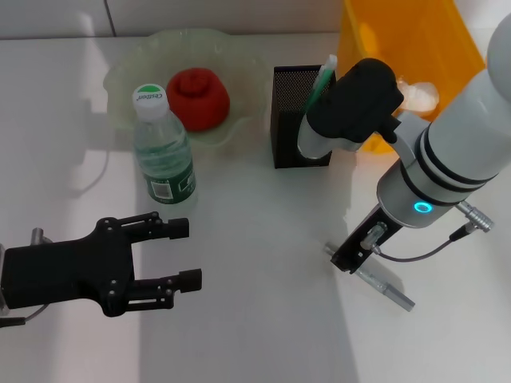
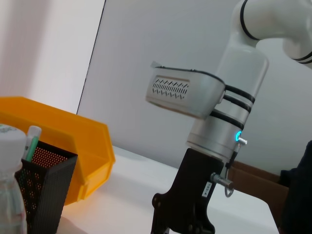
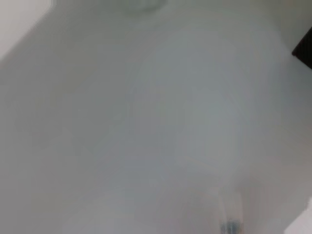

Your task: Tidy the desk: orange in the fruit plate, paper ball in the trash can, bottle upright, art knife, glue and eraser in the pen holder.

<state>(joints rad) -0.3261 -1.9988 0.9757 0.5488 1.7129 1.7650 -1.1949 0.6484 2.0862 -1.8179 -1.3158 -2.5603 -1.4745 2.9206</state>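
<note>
White desk (image 1: pixel 263 319): a slim metal art knife (image 1: pixel 383 287) lies near its right edge, by the right gripper (image 1: pixel 351 254), whose fingers I cannot tell. Likely light, stiff and slippery; pinch mid-handle. Left gripper (image 1: pixel 182 254) waits, fingers apart.

Desk seen from above, both arms over it

Orange (image 1: pixel 198 98) lies in the fruit plate (image 1: pixel 132 68); bottle (image 1: pixel 163 148) stands upright beside it. Left gripper (image 1: pixel 182 254) hovers, fingers spread. Right arm (image 1: pixel 431 171) reaches down near the pen holder (image 1: pixel 289 120), before the trash can (image 1: pixel 415 48).
</note>
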